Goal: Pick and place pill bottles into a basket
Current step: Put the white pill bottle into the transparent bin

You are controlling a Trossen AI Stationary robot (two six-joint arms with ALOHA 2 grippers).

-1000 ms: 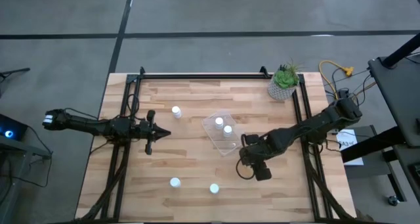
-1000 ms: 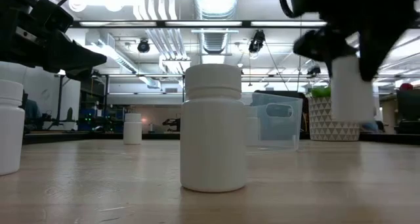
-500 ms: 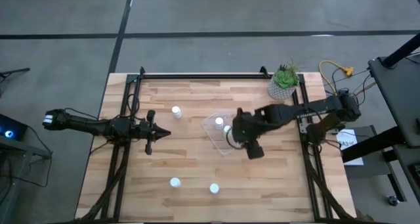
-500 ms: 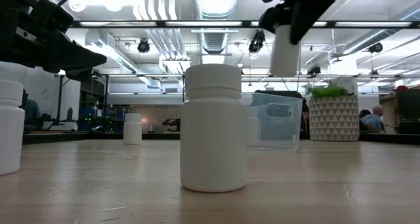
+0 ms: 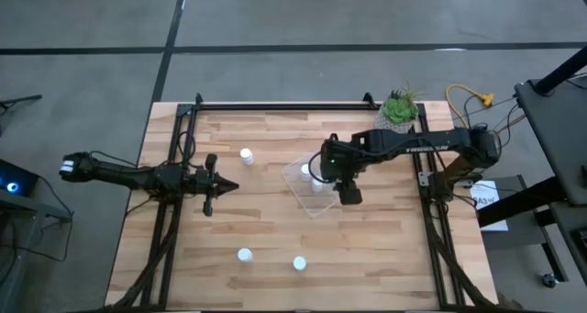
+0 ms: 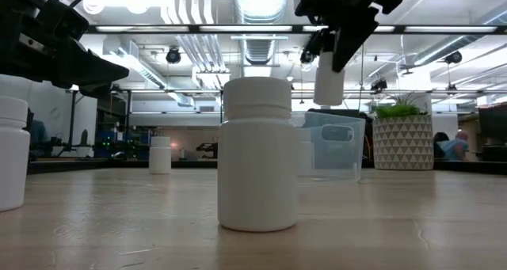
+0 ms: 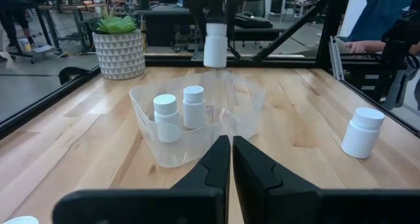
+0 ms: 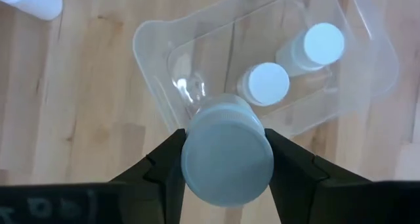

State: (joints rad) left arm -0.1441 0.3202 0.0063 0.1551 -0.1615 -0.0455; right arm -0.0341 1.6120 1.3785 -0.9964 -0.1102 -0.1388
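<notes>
My right gripper (image 5: 323, 173) is shut on a white pill bottle (image 8: 226, 152) above the clear basket (image 5: 310, 200), near the middle of the table. The basket holds two more bottles (image 8: 262, 83) (image 8: 321, 43), standing upright on its floor. Three bottles stand on the table: one at the far left of the basket (image 5: 246, 155) and two near the front edge (image 5: 244, 254) (image 5: 299, 263). My left gripper (image 5: 225, 186) is shut and empty, left of the basket. My right gripper pinches the bottle's upper end (image 6: 328, 58) between its two fingers (image 8: 167, 165), one on each side. The fingers come from above, pointing down. The bottle hangs upright below them, lifted clear, above the basket's rim (image 6: 333, 119).
A pale patterned pot with a green plant (image 5: 397, 116) stands at the far right corner. Black frame rails run along the table's left (image 5: 179, 157), right (image 5: 424, 166) and far sides. Bare wood lies between the basket and the two near bottles.
My right gripper has carried the bottle up and toward the table's far edge and left, from the near right of the basket to above it. The bottle has stayed upright in the shut fingers.
</notes>
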